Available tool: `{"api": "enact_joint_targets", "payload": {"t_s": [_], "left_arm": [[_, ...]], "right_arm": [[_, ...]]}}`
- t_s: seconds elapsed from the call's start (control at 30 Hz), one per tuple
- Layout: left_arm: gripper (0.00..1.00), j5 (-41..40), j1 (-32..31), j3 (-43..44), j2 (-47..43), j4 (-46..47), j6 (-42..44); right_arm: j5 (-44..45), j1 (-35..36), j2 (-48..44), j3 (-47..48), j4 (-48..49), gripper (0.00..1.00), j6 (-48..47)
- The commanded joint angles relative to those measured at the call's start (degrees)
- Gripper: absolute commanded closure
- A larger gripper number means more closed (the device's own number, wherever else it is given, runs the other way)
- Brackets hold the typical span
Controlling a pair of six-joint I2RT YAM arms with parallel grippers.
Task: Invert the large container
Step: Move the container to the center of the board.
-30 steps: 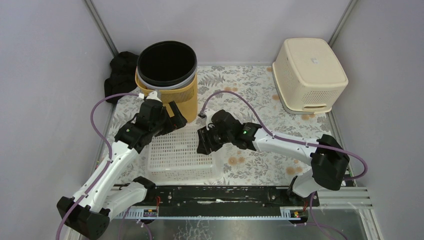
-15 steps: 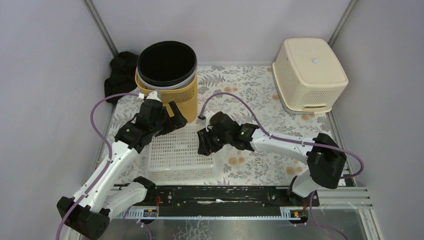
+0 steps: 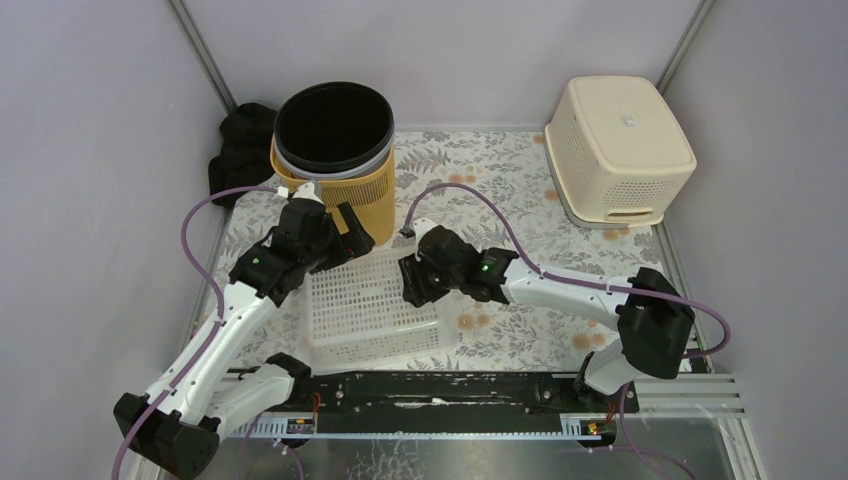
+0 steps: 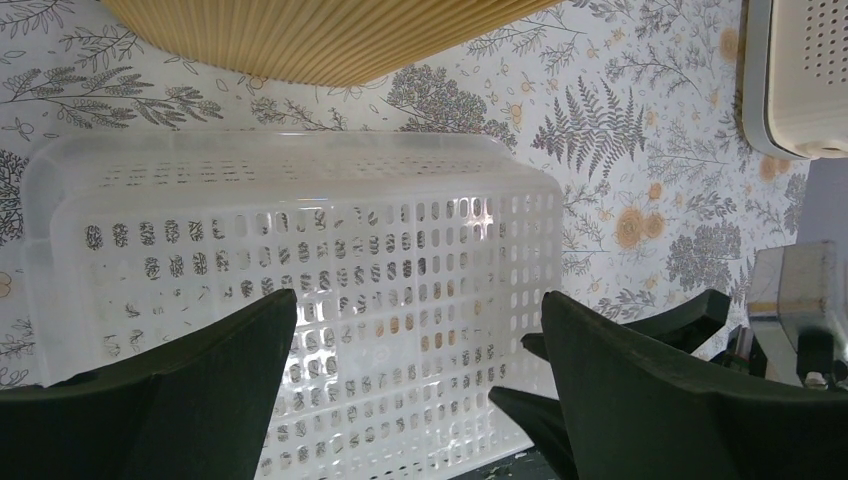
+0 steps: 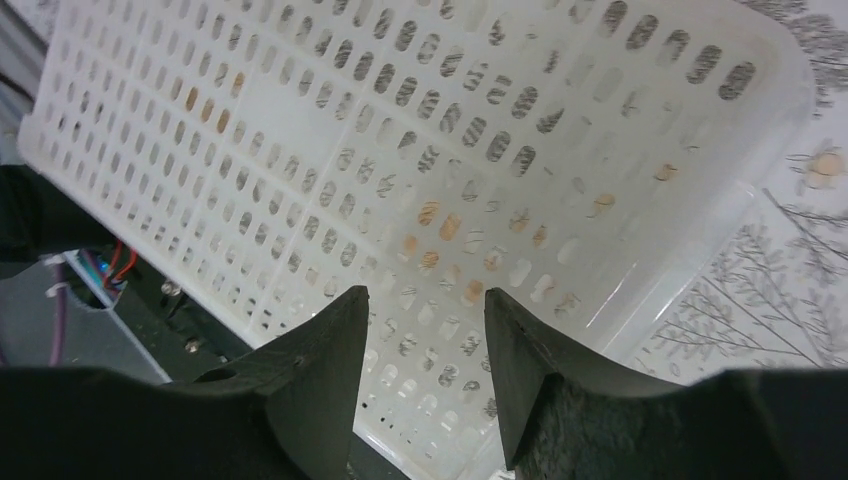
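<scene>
Clear basket [image 3: 370,305] sits between my 2 arms, its right side lying flat. My right gripper [image 5: 425,295] is part open at that side. Left gripper [image 4: 420,300] is spread wide above it, holding nothing.

Large container [image 3: 372,308]: translucent white perforated basket, mouth down, slightly turned, front-centre.

From above, the right tool [image 3: 408,290] hides its own fingertips at the clear basket [image 3: 368,308].
</scene>
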Motion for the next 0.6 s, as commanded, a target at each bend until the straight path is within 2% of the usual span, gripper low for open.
{"api": "enact_joint_targets", "payload": {"t_s": [0.0,0.57], "left_arm": [[0.00,0.2,0.4,-0.6,-0.6,2.3,-0.7],[0.00,1.4,0.4,-1.3,-1.2,3.0,-0.5]], "right_arm": [[10.3,-0.7,-0.3,0.3,-9.8,0.45,-3.3],[13.0,-16.2,-8.6,-6.7,-14.4,0.43,-3.9]]}}
